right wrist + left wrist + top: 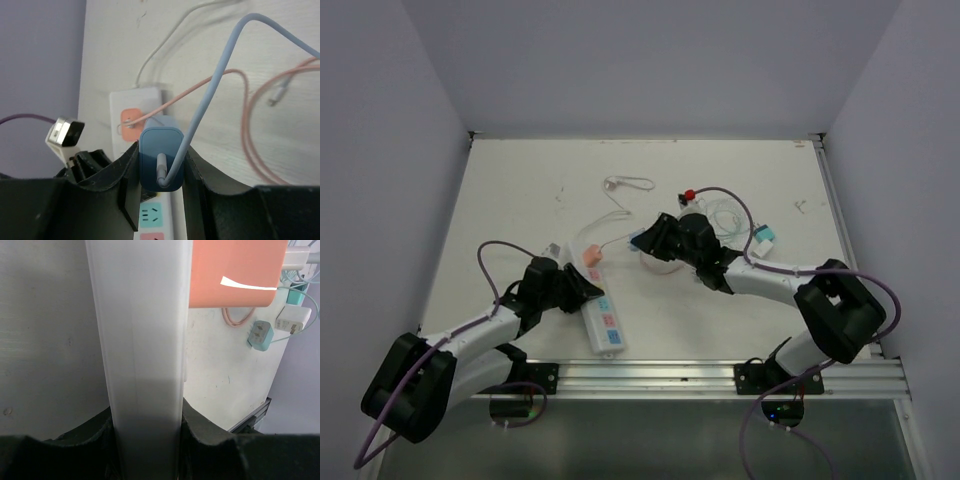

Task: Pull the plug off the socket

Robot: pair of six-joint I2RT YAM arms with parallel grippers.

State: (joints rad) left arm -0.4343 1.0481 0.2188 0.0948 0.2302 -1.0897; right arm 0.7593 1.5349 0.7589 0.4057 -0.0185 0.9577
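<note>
My left gripper (pixel 146 435) is clenched on the long white plastic power strip (pixel 607 325), with one black finger pressed against each long side. The strip lies flat on the pale tabletop (pixel 510 200), left of centre and toward the near edge, and runs from near right to far left. A squarish salmon-orange plug (pixel 592 257) sits in the strip close to its far end, just beyond my left fingers. A thin pink cable (pixel 170 102) leads from it to the right.

My right gripper (pixel 161 167) is grasping a rounded dark blue plug adapter (pixel 160 142), squeezed between both fingers. A pale blue cable (pixel 216 82) rises from its back and arcs away to the right. From above, this blue plug is to the right of the strip's far end, near it but apart. In my right wrist view it overlaps the strip, and a teal outlet face (pixel 150 215) shows below it.

Farther right on the table lie a small teal charger (pixel 260 335) and a white adapter block (pixel 293 319), just beside each other.
</note>
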